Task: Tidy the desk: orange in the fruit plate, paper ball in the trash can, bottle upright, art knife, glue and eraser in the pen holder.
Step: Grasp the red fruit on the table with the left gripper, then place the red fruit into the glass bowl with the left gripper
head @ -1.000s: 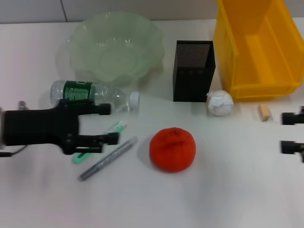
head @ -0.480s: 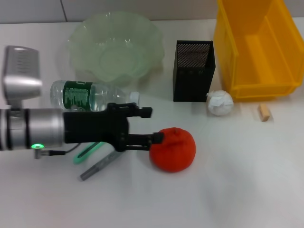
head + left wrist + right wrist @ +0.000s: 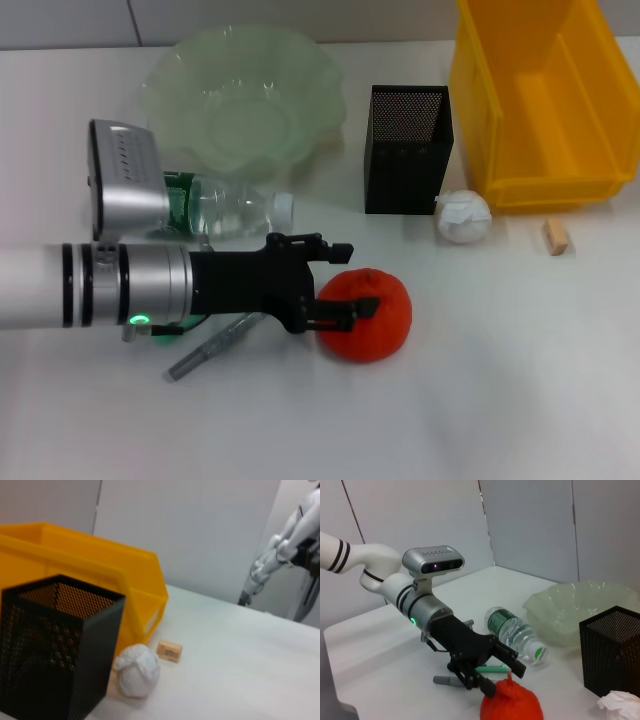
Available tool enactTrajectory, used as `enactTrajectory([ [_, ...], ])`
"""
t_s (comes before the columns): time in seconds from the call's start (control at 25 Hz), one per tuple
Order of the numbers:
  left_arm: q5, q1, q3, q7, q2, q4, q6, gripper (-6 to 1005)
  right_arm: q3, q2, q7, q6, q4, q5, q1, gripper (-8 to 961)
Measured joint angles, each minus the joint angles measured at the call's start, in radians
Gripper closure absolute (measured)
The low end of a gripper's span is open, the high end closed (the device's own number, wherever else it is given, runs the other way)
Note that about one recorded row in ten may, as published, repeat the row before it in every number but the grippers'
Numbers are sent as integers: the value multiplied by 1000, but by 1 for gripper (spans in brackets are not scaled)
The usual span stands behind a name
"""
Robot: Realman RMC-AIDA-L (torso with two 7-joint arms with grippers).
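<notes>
The orange (image 3: 375, 318) lies mid-table, and also shows in the right wrist view (image 3: 512, 706). My left gripper (image 3: 350, 280) is open at the orange's left side, its fingertips reaching over the top edge; the right wrist view shows the same gripper (image 3: 501, 676). The bottle (image 3: 232, 207) lies on its side behind the arm. A grey pen-shaped tool (image 3: 208, 349) pokes out under the arm, with a green tool (image 3: 490, 670) beside it. The paper ball (image 3: 463, 216) and the eraser (image 3: 555, 237) lie near the yellow trash can (image 3: 545, 178). The black mesh pen holder (image 3: 405, 150) stands upright. My right gripper is out of view.
The pale green fruit plate (image 3: 300, 60) sits at the back left. In the left wrist view the pen holder (image 3: 55, 650), paper ball (image 3: 136, 670) and eraser (image 3: 169, 650) stand close ahead, and a white arm (image 3: 272, 560) hangs far off. Bare table lies in front.
My left arm has reached in to mid-table until its open gripper met the orange. The right gripper, at the right edge one second ago, has left the head view.
</notes>
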Motion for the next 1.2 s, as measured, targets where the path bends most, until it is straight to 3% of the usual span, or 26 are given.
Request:
enactTrajectory([
  [0.16, -122, 5, 158, 23, -1, -8, -50, 247, -3, 1, 16, -2, -6, 4, -1, 319],
  [0.32, -173, 7, 239, 25, -1, -3, -77, 249, -8, 3, 22, -2, -6, 4, 0, 319],
  [0.4, -173, 7, 239, 25, -1, -3, -77, 251, -8, 4, 26, -2, -7, 5, 1, 319],
  [0.44, -207, 6, 307, 25, -1, 1, -86, 251, -8, 4, 27, -2, -7, 5, 2, 319],
  [0.68, -222, 39, 319, 18, -1, 46, -76, 255, -8, 4, 32, -2, -2, 5, 5, 319],
  [0.88, -228, 46, 321, 11, -1, 49, -84, 480, -9, 5, 32, -2, 2, 6, 7, 319],
  [1.2, -266, 52, 324, 11, -1, 51, -79, 616, -11, 5, 32, -1, 3, 6, 10, 319],
])
